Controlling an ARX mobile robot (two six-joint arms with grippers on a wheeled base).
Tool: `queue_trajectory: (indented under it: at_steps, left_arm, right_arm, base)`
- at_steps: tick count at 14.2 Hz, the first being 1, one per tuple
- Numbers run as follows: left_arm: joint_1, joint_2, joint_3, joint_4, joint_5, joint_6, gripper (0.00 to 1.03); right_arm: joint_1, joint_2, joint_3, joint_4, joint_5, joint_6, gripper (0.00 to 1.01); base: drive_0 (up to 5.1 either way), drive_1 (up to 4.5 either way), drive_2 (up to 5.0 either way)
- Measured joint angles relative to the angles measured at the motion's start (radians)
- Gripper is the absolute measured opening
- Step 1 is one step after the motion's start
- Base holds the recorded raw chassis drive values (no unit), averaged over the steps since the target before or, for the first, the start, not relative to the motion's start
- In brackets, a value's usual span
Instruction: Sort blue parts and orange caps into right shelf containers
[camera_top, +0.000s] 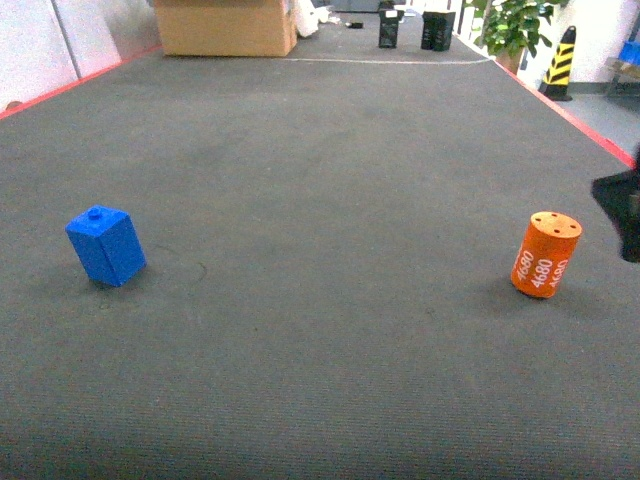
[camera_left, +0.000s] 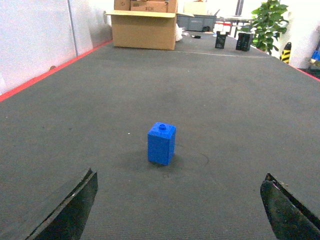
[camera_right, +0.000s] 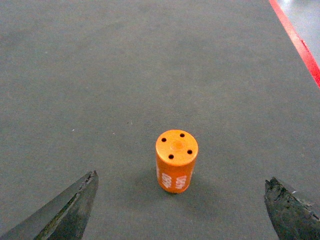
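Observation:
One of the blue parts (camera_top: 105, 245) stands slightly tilted on the dark grey floor mat at the left. In the left wrist view this blue part (camera_left: 161, 143) sits centred ahead of my left gripper (camera_left: 179, 175), which is open and holds nothing. One of the orange caps (camera_top: 546, 254), printed "4680", stands at the right. My right gripper (camera_right: 181, 178) is open, and the orange cap (camera_right: 176, 160) stands upright, centred just ahead of its fingertips. Only a dark piece of the right gripper (camera_top: 625, 210) shows in the head view. The right shelf containers are out of view.
A cardboard box (camera_top: 225, 27) stands at the mat's far end, with black items (camera_top: 388, 30) and a potted plant (camera_top: 515, 25) further right. A yellow-black bollard (camera_top: 560, 62) stands beyond the red border line (camera_top: 590, 125). White wall panels (camera_left: 35, 40) run along the left.

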Motion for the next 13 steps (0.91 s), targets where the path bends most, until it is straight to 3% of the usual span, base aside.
queue_trajectory:
  at_steps: [3, 6, 9, 11, 13]
  left_arm:
    - [0.0, 0.0, 0.0, 0.0, 0.0, 0.0, 0.98]
    - [0.0, 0.0, 0.0, 0.0, 0.0, 0.0, 0.98]
    - [0.0, 0.0, 0.0, 0.0, 0.0, 0.0, 0.98]
    - [0.0, 0.0, 0.0, 0.0, 0.0, 0.0, 0.98]
    - [0.0, 0.0, 0.0, 0.0, 0.0, 0.0, 0.98]
  right_arm:
    - [0.027, 0.286, 0.267, -0.044, 0.083, -0.008, 0.98]
    - [0.029, 0.514, 0.496, -0.145, 0.125, -0.002, 0.98]
    - [0.029, 0.618, 0.558, -0.203, 0.13, 0.024, 0.98]
    - [0.015, 0.663, 0.558, -0.195, 0.152, 0.038, 0.71]
    - [0.007, 0.649, 0.526, -0.141, 0.15, 0.046, 0.55]
  base:
    - [0.0, 0.0, 0.0]
    - [0.0, 0.0, 0.0]
    - [0.0, 0.0, 0.0]
    - [0.0, 0.0, 0.0]
    - [0.0, 0.0, 0.0]
